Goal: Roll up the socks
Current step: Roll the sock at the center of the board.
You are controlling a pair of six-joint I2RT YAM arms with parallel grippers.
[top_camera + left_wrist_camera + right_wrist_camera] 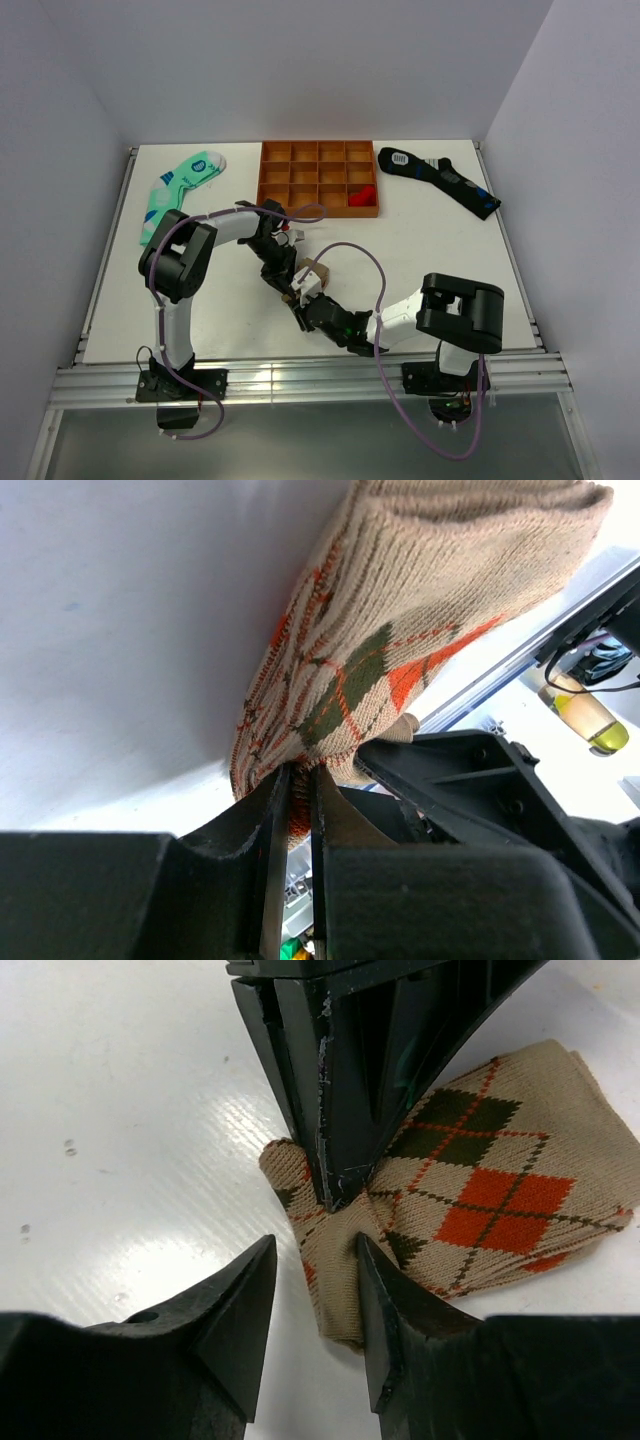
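Tan sock mid-counter, toward near edge. My left gripper pinched tight on its folded end; right gripper parted, empty. Hold pinch firm, tuck right under fold, roll slowly.

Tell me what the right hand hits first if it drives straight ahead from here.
Probably the argyle sock: its bunched end lies just ahead of the open right hand, partly between the fingers. Right behind it is the left hand, shut on that sock.
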